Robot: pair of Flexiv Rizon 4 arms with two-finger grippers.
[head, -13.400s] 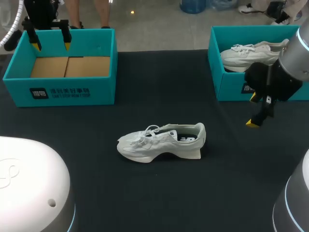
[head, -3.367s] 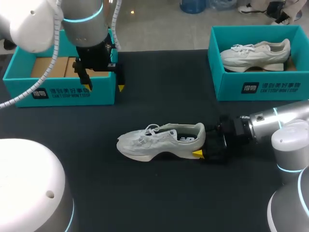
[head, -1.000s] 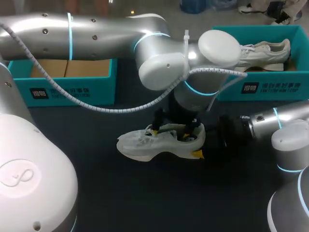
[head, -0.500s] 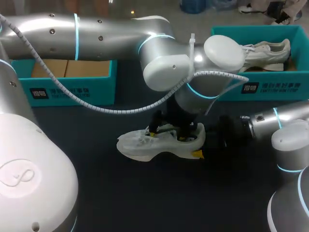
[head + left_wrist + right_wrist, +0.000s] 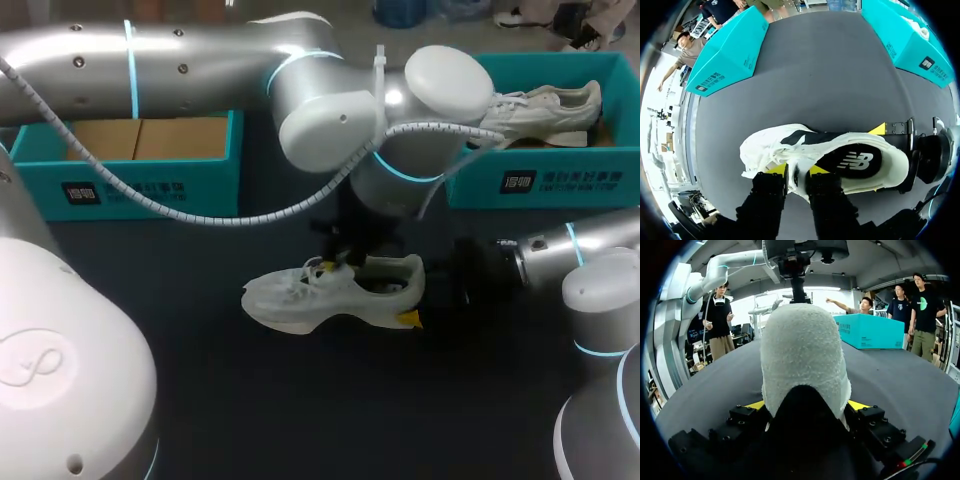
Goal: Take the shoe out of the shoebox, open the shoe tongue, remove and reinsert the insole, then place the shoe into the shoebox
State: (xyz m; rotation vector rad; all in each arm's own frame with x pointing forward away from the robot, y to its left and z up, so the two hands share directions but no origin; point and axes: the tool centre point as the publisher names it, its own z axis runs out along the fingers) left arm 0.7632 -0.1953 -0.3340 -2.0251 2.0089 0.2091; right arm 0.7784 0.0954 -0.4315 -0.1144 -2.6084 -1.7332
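The black table is carrying two teal boxes: the left shoebox, showing a bare cardboard floor, and the right shoebox, holding a second shoe. The left arm is reaching across the middle and has been rising over the last half second. The shoe is still lying mid-table, outside both boxes. The right gripper is keeping the heel clamped. The left gripper is pinching the tongue and drawing it up. Tongue-opening appears under way; the insole is still seated.
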